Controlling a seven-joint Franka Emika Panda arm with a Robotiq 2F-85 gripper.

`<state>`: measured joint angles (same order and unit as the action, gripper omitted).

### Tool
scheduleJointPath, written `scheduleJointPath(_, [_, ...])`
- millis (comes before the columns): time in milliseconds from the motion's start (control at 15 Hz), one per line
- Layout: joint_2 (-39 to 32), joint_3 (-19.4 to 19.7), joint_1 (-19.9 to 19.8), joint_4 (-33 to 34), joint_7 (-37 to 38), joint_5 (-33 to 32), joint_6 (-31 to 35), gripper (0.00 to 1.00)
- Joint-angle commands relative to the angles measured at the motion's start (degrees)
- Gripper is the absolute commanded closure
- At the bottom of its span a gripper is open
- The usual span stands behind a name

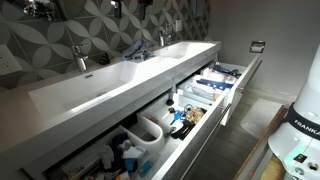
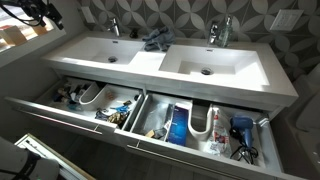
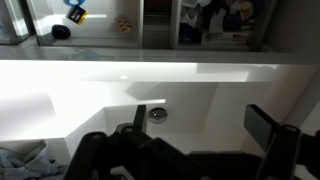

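Observation:
In the wrist view my gripper (image 3: 205,128) is open and empty, its two dark fingers spread wide above a white sink basin (image 3: 90,100). The basin's round metal drain (image 3: 158,113) lies just right of the left finger. A crumpled blue-grey cloth (image 3: 25,160) lies at the bottom left; it also shows on the counter between the two basins (image 2: 153,41). The gripper touches nothing. A dark shape at the top left corner of an exterior view (image 2: 30,12) may be the arm; I cannot tell the gripper's state from it.
A long white double sink (image 2: 215,62) with two faucets (image 2: 113,27) (image 2: 221,31) stands against a patterned tiled wall. Two wide drawers (image 2: 90,100) (image 2: 205,125) below are pulled open, full of toiletries and a hair dryer (image 2: 243,127). The robot base (image 1: 300,130) stands in front.

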<state>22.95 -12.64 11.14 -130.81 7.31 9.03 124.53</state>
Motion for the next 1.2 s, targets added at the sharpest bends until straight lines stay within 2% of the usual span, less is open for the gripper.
scheduleJointPath(0, [2.14, -1.49, 4.87, 1.69, -5.52, 1.03, -2.19, 0.00])
scheduleJointPath(333, [1.82, -5.27, 12.72, 6.47, -10.67, 1.99, -3.74, 0.00])
scheduleJointPath(533, [0.20, -7.07, 16.26, 9.61, -14.87, 2.03, -1.70, 0.00])
scheduleJointPath(600, [-0.42, -7.46, 17.27, 10.68, -16.54, 2.25, -0.79, 0.25])
scheduleJointPath(667, [-1.05, -7.68, 18.19, 11.74, -18.38, 2.57, 0.30, 0.26])
scheduleJointPath(867, [-3.23, -7.61, 20.67, 14.67, -24.61, 4.40, 4.07, 0.48])
scheduleJointPath(1133, [-6.97, -6.28, 24.19, 18.04, -34.84, 10.54, 9.19, 0.76])
